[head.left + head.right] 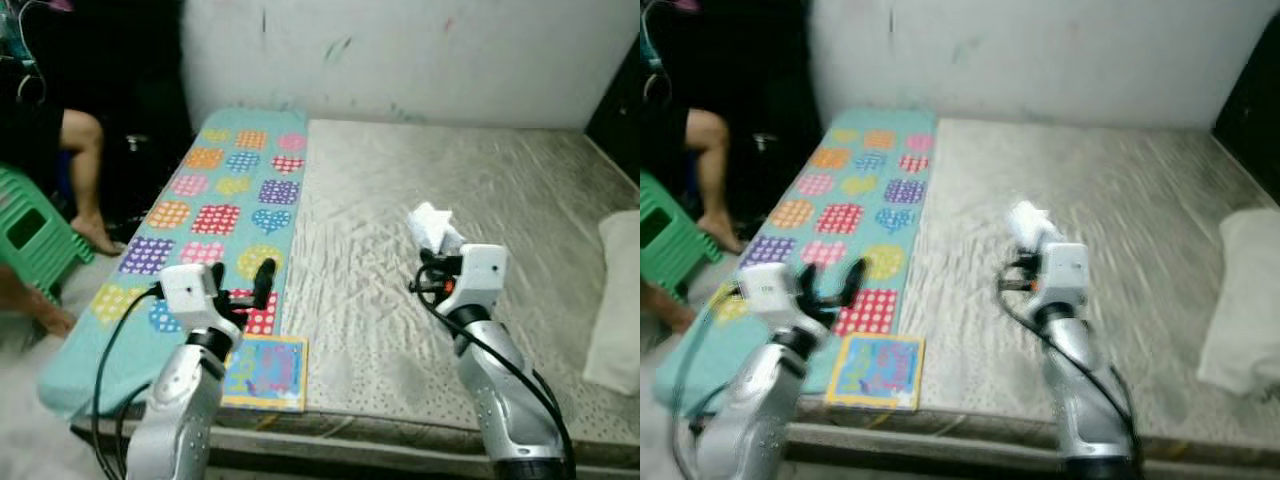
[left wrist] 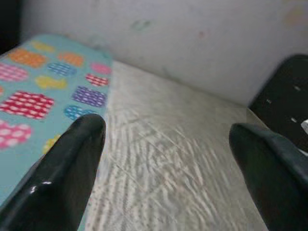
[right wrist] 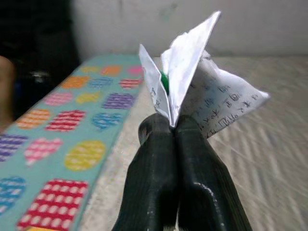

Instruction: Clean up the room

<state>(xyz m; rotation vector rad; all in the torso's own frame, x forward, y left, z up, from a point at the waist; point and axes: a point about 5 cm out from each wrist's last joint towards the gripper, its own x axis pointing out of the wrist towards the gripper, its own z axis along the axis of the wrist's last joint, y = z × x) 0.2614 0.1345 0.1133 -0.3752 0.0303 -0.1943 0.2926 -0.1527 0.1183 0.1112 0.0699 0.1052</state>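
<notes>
1. Bed (image 1: 480, 190): pale grey wrinkled mattress sheet, with a teal mat (image 1: 215, 215) carrying coloured polka-dot hearts and squares laid along its left strip, running from the near edge to the far wall.
2. Right pincer (image 3: 174, 126): fingers pressed together, pinching a crumpled sheet of paper (image 3: 202, 91). White paper with printed text, folded and sticking up out of the fingertips.
3. Head cameras show the right pincer with the paper (image 1: 432, 228) raised above the middle of the bed, right of the mat's edge. Paper is off the sheet, held in the air.
4. Left pincer (image 1: 243, 283): fingers spread, nothing between them. It sits over the near end of the mat, pointing toward the far wall.
5. Left wrist view: one finger (image 2: 62, 173) over the mat/sheet boundary, the other finger (image 2: 272, 173) well apart from it, bare sheet in the gap.
6. Colourful picture book (image 1: 265, 372): flat on the near edge of the bed, at the mat/sheet boundary, just right of the left arm.
7. White pillow (image 1: 615, 300): at the right edge of the bed.
8. Left of the bed: green plastic stool (image 1: 35, 235) on the floor, and a person's bare leg (image 1: 85, 175) beside it.
</notes>
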